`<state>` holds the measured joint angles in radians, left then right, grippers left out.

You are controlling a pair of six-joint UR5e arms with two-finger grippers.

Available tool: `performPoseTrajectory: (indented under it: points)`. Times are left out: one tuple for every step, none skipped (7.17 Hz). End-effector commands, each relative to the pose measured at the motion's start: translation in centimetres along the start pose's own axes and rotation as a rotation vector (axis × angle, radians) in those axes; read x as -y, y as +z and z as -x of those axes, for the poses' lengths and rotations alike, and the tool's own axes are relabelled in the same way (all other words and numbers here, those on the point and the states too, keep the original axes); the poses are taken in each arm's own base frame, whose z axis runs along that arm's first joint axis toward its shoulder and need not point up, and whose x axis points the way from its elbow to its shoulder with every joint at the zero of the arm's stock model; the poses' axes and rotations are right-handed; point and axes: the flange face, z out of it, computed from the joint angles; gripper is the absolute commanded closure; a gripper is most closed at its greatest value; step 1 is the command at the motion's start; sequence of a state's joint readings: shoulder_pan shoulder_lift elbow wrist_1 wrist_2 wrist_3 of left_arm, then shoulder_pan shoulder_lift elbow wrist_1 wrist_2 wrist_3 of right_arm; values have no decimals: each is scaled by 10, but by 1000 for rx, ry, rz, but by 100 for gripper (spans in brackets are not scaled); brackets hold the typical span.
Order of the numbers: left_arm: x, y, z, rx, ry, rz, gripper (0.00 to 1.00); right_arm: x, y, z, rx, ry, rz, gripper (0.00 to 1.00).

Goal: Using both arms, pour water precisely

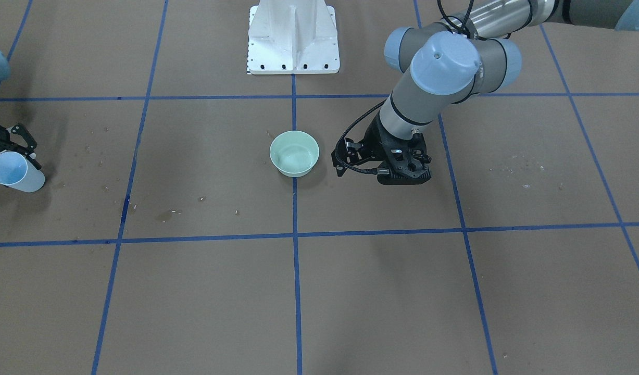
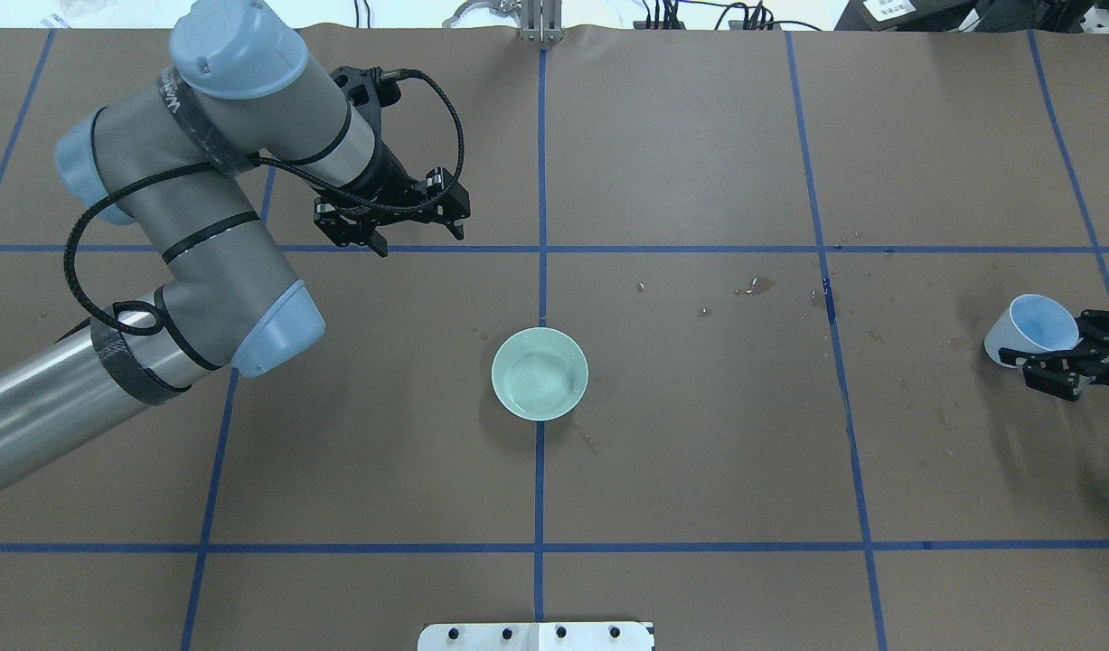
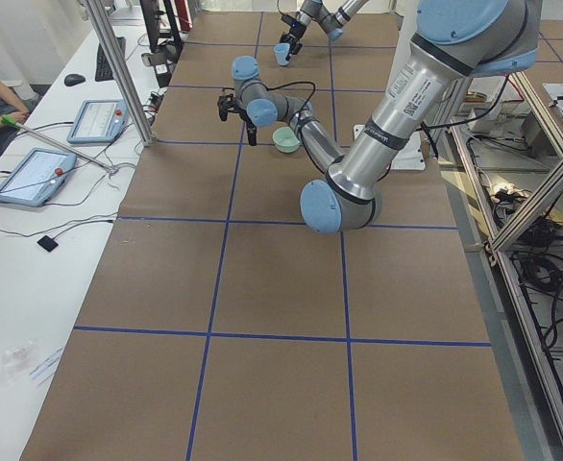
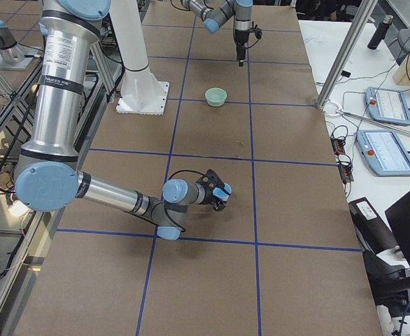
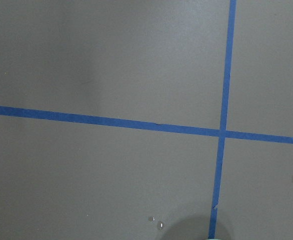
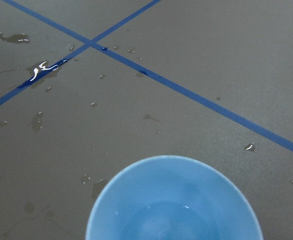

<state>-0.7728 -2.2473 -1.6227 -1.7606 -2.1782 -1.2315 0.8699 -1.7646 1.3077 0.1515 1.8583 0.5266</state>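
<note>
Step in hand: by my reading, the pour was either finished or not yet begun — the pale blue plastic cup (image 2: 1031, 330) sat at the right edge of the overhead view, well apart from the mint-green round ceramic bowl (image 2: 540, 373) at the centre.
Water: a small amount glinted in the bottom of the cup in the right wrist view (image 6: 174, 220); the bowl showed faint ripples too, and scattered droplets (image 6: 41, 70) lay on the brown paper-covered surface (image 2: 699, 452).
Right arm's black gripper (image 2: 1065, 357): fingers closed around the cup, which was roughly upright.
Left arm's black gripper (image 2: 393, 217): upper left of the overhead view, holding nothing — fingers spread apart.
Next move, as a judgement: if water was yet to go in, the cup needed carrying across to just above the bowl's rim, then a slow tilt to avoid more spills.
</note>
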Motion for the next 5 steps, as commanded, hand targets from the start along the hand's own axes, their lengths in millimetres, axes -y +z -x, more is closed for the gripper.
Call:
performPoseTrajectory:
  points:
    - [5,-5,2,-1,-5,-6,1,31,8,15,27,-15,-42,80]
    - [12,-12,6,-4,-7,-15,1,46,16,21,32,-17,-48,83]
    - [21,-20,11,4,15,-26,1,67,28,28,26,-15,-43,86]
    - [24,-17,17,45,57,-11,1,97,35,43,21,-11,-31,89]
    - [35,-27,31,79,82,-15,1,136,40,66,7,-1,2,89]
